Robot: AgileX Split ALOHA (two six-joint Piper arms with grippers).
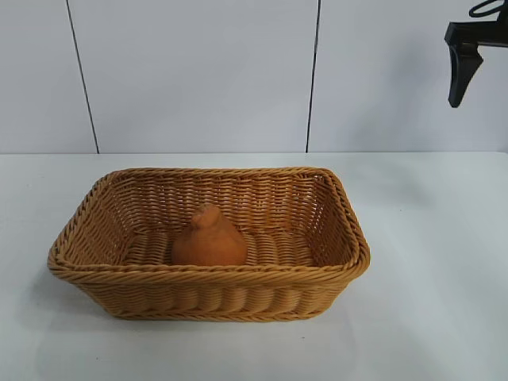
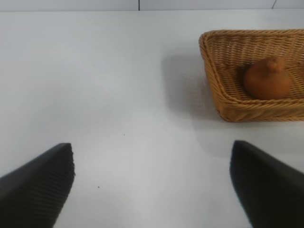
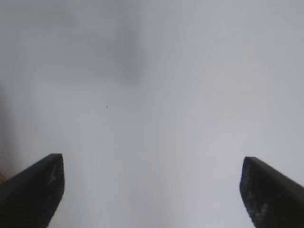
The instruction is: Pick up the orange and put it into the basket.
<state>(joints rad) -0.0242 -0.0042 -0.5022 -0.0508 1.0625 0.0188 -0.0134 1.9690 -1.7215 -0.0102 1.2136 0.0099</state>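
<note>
The basket [image 1: 208, 246] sits on the white surface [image 1: 429, 302], near the front. The orange [image 1: 209, 238] rests inside it, on the basket floor, close to the front wall. Farther back, up at 2 o'clock, the right gripper [image 1: 463, 59] hangs high in the air. Its jaws are wide apart and hold nothing. The left gripper [image 2: 152, 185] also has its jaws wide apart, over the bare surface beside the basket.

Orange [image 1: 209, 238], dull, pear-shaped, is seated upright in tan wicker basket [image 1: 214, 295], toward the 6 o'clock wall.
</note>
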